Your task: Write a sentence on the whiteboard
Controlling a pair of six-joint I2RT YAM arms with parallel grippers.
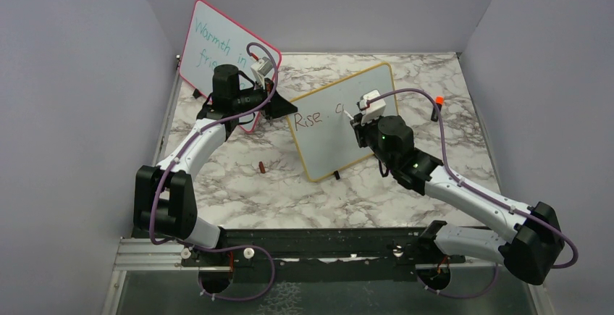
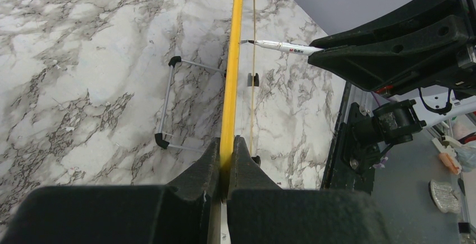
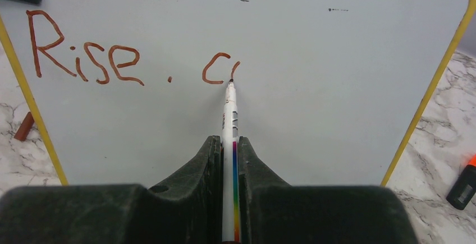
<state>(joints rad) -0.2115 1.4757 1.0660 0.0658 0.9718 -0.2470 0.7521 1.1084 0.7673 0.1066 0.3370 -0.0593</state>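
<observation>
The whiteboard (image 1: 340, 130) stands upright on the marble table, white with a yellow frame. My left gripper (image 1: 285, 108) is shut on its left frame edge (image 2: 231, 59), the jaws (image 2: 227, 143) pinching the yellow rim. My right gripper (image 1: 360, 121) is shut on a white marker (image 3: 229, 109) with a rainbow stripe. The marker's tip touches the board just right of a "c". The sentence (image 3: 84, 59) reads "Rise. c" in brownish-red, plus a short fresh stroke. The left wrist view shows the marker (image 2: 283, 46) meeting the board edge-on.
A pink-framed board (image 1: 210, 47) with teal writing stands behind the left arm. A brown-red cap (image 1: 261, 167) lies on the table left of the whiteboard. An orange-capped marker (image 1: 438, 105) lies to its right. The board's wire stand (image 2: 168, 104) has black feet.
</observation>
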